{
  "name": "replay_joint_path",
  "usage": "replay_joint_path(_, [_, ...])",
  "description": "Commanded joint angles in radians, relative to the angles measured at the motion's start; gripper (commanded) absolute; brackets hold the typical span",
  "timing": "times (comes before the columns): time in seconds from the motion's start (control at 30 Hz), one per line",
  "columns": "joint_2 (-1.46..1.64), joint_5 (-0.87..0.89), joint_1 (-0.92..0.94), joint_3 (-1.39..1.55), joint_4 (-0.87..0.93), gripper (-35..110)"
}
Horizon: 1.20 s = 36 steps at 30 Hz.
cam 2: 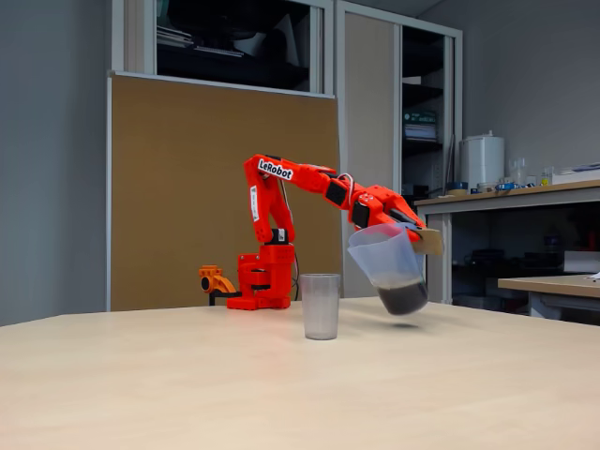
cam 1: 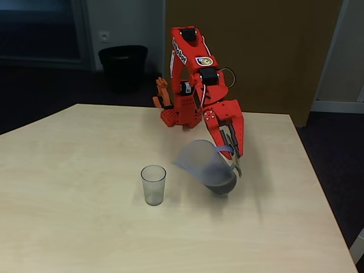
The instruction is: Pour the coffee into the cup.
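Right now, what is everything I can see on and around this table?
cup: one, clear, upright on the table, left of the jug in both fixed views.
jug: one, translucent grey-blue, lifted and tilted toward the cup.
coffee: dark, in the jug's bottom.
table: one, pale wood.
bin: one, black, behind the table.
board: one, brown, behind the arm.
arm: one, red.
gripper: its jaws hold the jug's handle.

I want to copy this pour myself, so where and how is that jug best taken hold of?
By the flat handle tab on the jug, claw coming from the side opposite the spout. That leaves the open rim free to tip toward the cup while the coffee sits low.
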Motion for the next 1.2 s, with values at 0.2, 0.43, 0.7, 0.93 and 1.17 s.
replay_joint_path(0.2, [0.086,0.051,0.06,-0.028,0.035,0])
replay_joint_path(0.43, [0.011,0.127,0.087,-0.078,-0.02,0])
replay_joint_path(0.7, [-0.018,0.239,0.103,-0.109,-0.048,0])
replay_joint_path(0.93, [-0.037,0.341,0.123,-0.146,-0.064,0])
replay_joint_path(1.17, [-0.055,0.42,0.135,-0.169,-0.095,0])
